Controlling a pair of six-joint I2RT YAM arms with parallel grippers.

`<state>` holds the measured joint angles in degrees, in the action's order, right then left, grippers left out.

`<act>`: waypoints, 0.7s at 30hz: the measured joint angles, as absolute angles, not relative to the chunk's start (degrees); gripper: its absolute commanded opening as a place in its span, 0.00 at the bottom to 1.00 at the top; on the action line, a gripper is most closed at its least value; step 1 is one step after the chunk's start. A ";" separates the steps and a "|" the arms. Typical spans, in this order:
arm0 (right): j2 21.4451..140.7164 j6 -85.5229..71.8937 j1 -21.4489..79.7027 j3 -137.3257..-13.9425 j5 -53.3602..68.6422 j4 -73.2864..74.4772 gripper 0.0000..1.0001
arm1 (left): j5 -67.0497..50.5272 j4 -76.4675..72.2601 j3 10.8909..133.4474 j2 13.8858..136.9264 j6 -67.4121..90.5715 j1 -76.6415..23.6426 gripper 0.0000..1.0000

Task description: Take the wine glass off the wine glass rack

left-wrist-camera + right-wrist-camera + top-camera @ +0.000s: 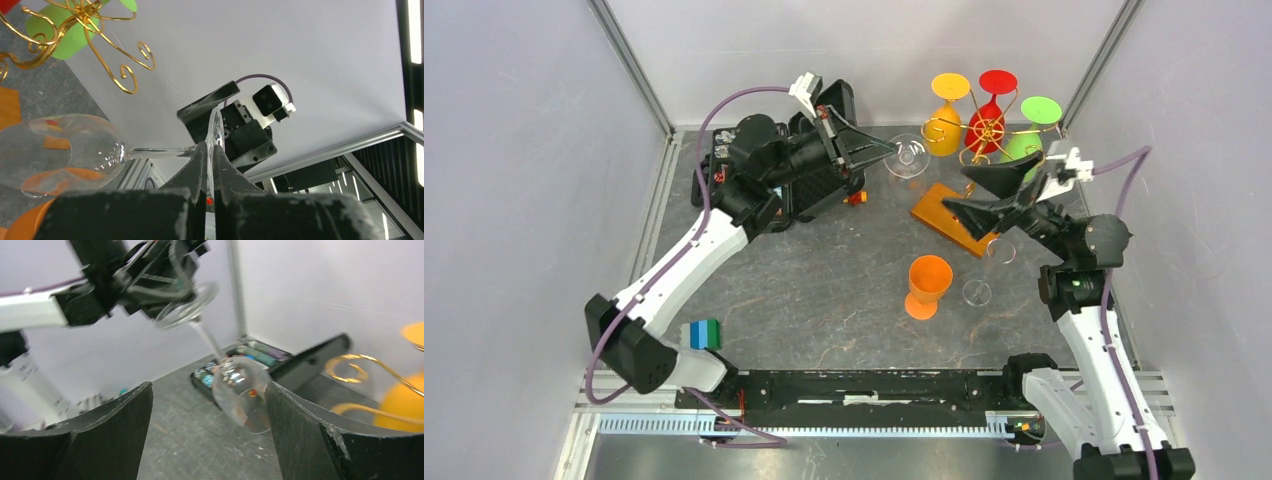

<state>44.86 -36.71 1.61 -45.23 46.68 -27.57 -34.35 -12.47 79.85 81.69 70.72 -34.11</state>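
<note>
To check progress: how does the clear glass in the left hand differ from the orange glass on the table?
The clear wine glass is transparent; the orange glass is opaque. The clear one is held upside down in the air, the left hand shut on its foot; the orange one stands free on the table. Both are stemmed and off the wine glass rack.

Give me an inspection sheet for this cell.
Surface: dark mottled table.
Job's things: clear wine glass off the wine glass rack, held upside down in air; yellow glass, red glass, green glass hang on it.
Clutter: orange glass, second clear glass, black case, blue-green block.
Grippers: left claw shut on wine glass foot; right claw open near rack's wooden base.
Cables: purple cables arch clear of rack.
Surroundings: white walls, aluminium posts.
</note>
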 measured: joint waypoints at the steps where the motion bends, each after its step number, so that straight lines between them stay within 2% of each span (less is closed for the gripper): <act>1: 45.32 -34.94 4.05 -45.30 47.77 -28.32 0.86 | -34.28 -12.10 79.50 80.49 70.72 -34.09 0.02; 7: 49.10 -14.02 19.81 -51.92 47.44 -21.37 0.85 | -33.93 -8.54 79.26 74.50 70.65 -33.71 0.02; 11: 52.14 -5.06 24.71 -55.66 44.01 -18.11 0.85 | -34.13 -6.02 79.26 72.69 70.57 -33.58 0.02; 13: 53.36 -1.76 25.82 -56.07 42.46 -17.89 0.81 | -34.20 -4.73 79.26 72.25 70.48 -33.45 0.02; 15: 54.63 0.60 26.89 -56.12 41.60 -17.85 0.73 | -34.39 -3.38 79.26 72.03 70.41 -33.43 0.02; 18: 57.28 3.29 29.23 -56.80 41.34 -17.47 0.54 | -34.65 -2.26 79.13 71.88 70.41 -33.34 0.02; 21: 59.46 5.19 31.44 -57.36 41.30 -16.93 0.41 | -34.65 -1.72 78.70 71.81 70.32 -33.34 0.02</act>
<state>59.46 5.19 31.44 -57.36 41.30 -16.93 -34.65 -1.72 78.70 71.81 70.32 -33.34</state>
